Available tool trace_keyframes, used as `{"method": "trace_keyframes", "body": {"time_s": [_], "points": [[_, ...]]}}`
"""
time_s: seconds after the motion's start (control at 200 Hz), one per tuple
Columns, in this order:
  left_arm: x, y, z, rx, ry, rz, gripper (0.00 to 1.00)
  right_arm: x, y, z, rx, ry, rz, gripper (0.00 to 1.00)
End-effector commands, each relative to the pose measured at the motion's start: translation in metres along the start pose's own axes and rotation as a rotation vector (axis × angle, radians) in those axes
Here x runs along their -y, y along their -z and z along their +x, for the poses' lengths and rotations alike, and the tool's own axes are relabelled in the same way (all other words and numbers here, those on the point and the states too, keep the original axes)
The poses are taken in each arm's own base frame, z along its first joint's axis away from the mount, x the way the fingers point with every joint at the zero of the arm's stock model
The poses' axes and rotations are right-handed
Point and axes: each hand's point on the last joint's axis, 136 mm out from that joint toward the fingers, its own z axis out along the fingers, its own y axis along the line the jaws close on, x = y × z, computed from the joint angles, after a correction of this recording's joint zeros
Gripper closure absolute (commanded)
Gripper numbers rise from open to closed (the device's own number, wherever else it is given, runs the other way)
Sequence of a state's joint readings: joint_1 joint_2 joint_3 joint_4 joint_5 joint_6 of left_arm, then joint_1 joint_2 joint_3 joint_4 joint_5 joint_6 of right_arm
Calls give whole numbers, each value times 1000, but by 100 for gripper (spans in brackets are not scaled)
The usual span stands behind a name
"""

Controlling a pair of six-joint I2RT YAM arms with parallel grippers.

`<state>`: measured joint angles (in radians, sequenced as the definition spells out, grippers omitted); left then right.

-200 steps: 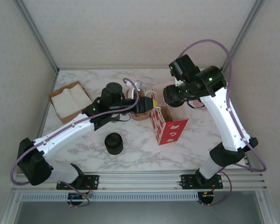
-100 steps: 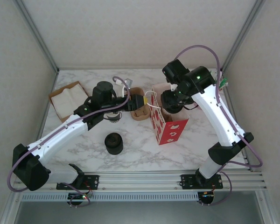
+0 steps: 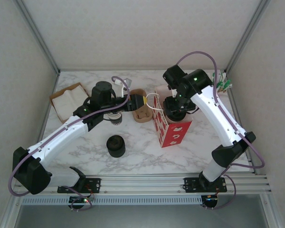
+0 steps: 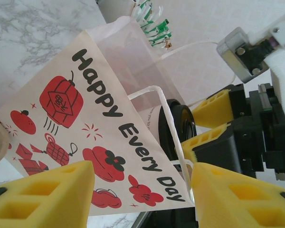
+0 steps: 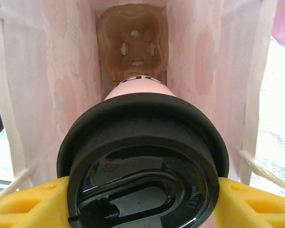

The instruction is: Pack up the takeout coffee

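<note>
The takeout coffee (image 5: 142,161), a cream cup under a round black lid, hangs inside the open mouth of the red-and-white bag (image 3: 173,130), above a brown cup carrier (image 5: 133,35) on the bag's floor. My right gripper (image 5: 142,202) is shut on the cup's lid, a yellow finger on each side; from above it sits over the bag's mouth (image 3: 175,107). My left gripper (image 3: 141,102) hovers just left of the bag, open. In the left wrist view its fingers (image 4: 42,199) stand apart before the printed bag wall (image 4: 85,109), and the white handle cord (image 4: 168,118) runs close to the right finger.
A squat black stack of lids (image 3: 116,145) stands near the front centre. A brown cardboard carrier (image 3: 141,113) lies left of the bag, under my left gripper. An open box of napkins (image 3: 69,101) sits at the far left. Green-and-white packets (image 3: 222,84) stand at the back right.
My right arm has moved down, carrying the cup into the bag's mouth. My left gripper has drawn back leftward a little from the bag.
</note>
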<state>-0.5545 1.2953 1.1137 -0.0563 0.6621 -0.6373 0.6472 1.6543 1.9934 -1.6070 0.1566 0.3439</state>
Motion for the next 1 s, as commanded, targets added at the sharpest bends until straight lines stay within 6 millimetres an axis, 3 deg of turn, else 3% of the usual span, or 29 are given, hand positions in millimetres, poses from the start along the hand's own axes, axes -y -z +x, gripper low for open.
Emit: {"method": "trace_keyframes", "body": {"time_s": [0.0,0.991], "points": [[6,4,-5,13,-38,29,44,15,-3,44,-211,16,66,31],[-2,-9,-4,-14,-38,31,45,11,-33,47,-339,10,57,31]]}}
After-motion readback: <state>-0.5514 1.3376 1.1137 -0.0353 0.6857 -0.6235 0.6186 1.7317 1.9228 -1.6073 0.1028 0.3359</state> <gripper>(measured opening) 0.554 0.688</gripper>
